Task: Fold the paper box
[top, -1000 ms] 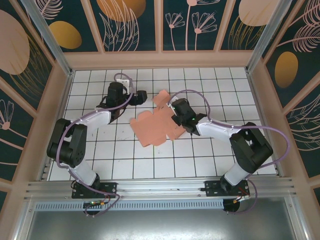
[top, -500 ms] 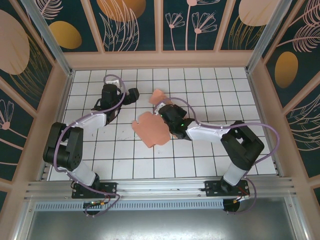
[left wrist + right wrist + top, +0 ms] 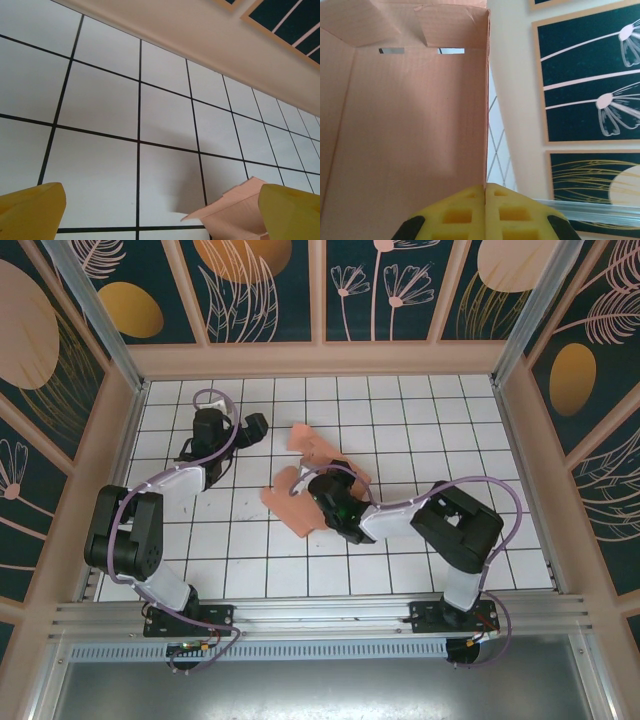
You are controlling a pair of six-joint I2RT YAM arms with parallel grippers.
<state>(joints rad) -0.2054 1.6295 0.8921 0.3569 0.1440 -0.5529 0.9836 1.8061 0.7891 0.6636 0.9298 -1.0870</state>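
Partly folded, the box (image 3: 292, 508) lies mid-table, its raised panel pinched by the right gripper (image 3: 485, 189).
It is thin salmon-pink card, faintly ribbed, with two narrow slots and creased flaps near the panel's top edge; the yellow waffle-patterned fingers (image 3: 455, 215) are pressed together on that panel's side edge. The left gripper (image 3: 160, 217) gapes wide and holds nothing, a box corner just beside one finger. The table (image 3: 420, 420) is white tile with black grid lines; the walls (image 3: 260, 290) are dark teal with pale flower drawings in peach frames.
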